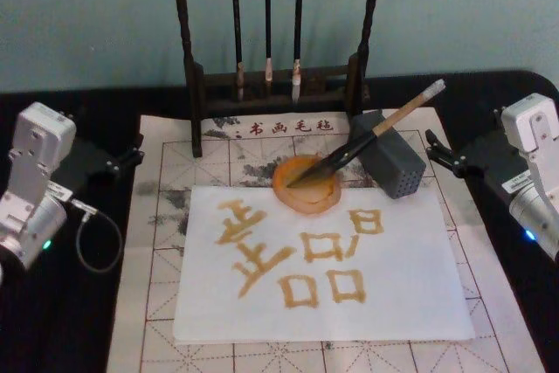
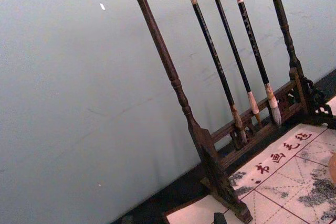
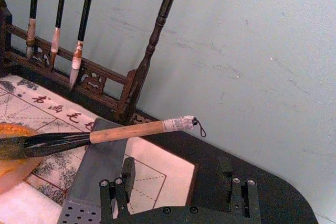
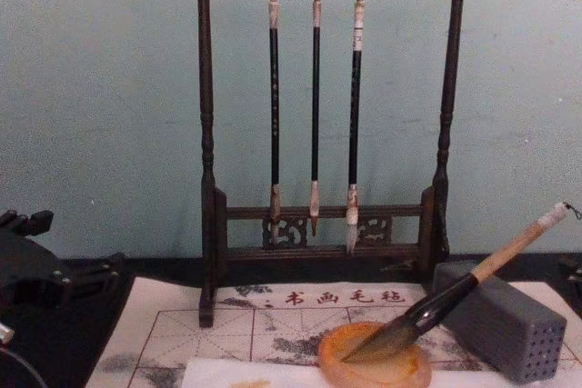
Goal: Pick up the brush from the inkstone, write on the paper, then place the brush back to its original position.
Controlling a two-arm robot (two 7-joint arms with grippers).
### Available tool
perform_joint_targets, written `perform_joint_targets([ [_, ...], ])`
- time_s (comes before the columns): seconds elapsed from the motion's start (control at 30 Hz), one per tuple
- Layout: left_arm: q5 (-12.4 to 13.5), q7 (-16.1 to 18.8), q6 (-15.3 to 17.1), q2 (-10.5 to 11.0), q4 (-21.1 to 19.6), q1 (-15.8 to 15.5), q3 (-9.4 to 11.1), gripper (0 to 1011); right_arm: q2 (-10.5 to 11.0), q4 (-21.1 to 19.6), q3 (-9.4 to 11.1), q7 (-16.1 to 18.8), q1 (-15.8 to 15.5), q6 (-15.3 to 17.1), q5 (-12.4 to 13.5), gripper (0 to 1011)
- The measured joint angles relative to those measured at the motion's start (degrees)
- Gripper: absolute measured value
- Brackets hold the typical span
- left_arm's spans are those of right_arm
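Right pincer (image 1: 437, 150) hangs at the right side of the black worktop (image 1: 61, 321), just off the edge of the mat (image 1: 157, 303). Its fingers are spread wide with nothing between them, which the right wrist view (image 3: 177, 190) shows pretty clearly. Left pincer (image 1: 129, 155) mirrors it on the left side, also off the mat. Its two fingertips peek into its own wrist view set apart, so it looks released and empty too.

Neither one is touching the brush (image 1: 367, 141). It lies tilted, with its dark bristles down in the orange ink dish (image 1: 301, 207) and its black ferrule propped on the grey block (image 1: 397, 172) just right of the dish. The tan handle and white cap stick up toward the back right. From the chest view, the brush (image 4: 455, 302) slopes down from the block into the dish (image 4: 373, 365).

White paper (image 1: 393, 303) lies flat on the red-grid mat, and the dish sits at its far edge, overlapping it a little. Several amber-coloured characters (image 1: 301, 259) are spread across the sheet.

Behind everything stands the dark wooden rack (image 1: 188, 58), with three thin brushes (image 1: 267, 15) hanging from it, well apart from both pincers.
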Motion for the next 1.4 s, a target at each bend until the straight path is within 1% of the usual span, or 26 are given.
perform_joint_targets([
  [1.23,0.00,0.00,0.00,0.00,0.00,0.00,0.00,1001,0.00,0.00,0.00,0.00,0.00,0.00,0.00,1002],
  [1.4,0.00,0.00,0.00,0.00,0.00,0.00,0.00,1001,-0.22,-0.41,0.79,0.58,-0.51,0.25,0.18,1002],
])
